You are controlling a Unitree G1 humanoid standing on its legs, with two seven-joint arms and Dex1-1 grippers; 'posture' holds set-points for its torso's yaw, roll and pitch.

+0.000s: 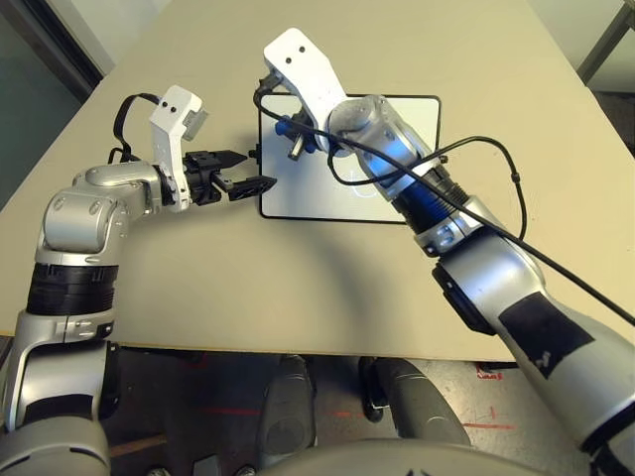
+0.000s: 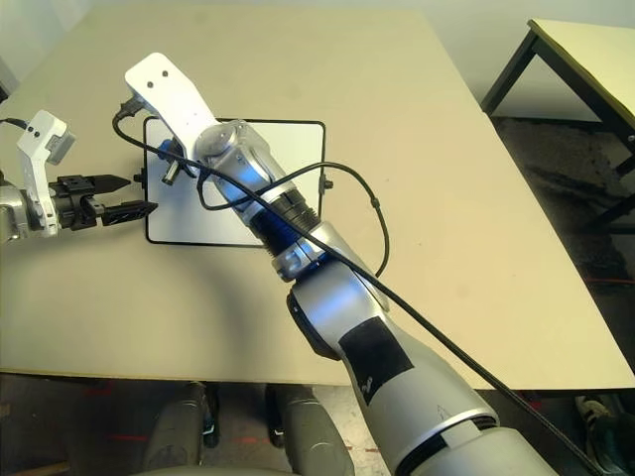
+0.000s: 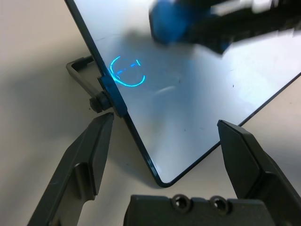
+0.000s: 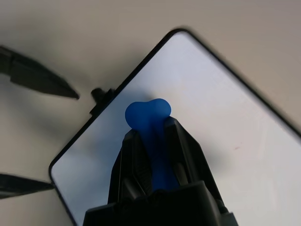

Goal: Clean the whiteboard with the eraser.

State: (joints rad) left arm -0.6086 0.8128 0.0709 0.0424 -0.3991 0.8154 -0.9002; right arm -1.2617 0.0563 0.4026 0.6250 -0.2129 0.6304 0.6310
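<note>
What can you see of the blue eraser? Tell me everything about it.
The eraser is a small, plain, bright blue block, smooth-looking, perhaps foam or plastic. Its end has two rounded lobes with a dip between them, and the body narrows behind. The black fingers of the robot's right gripper pinch it from both sides. It is over the whiteboard, near the board's left edge; whether it touches the surface I can't tell.

Found no readable text, label, brand, number or sign. Could not make out the small pale mark (image 1: 543,361) on the black patch (image 1: 545,329) of the right arm (image 1: 496,273).
</note>
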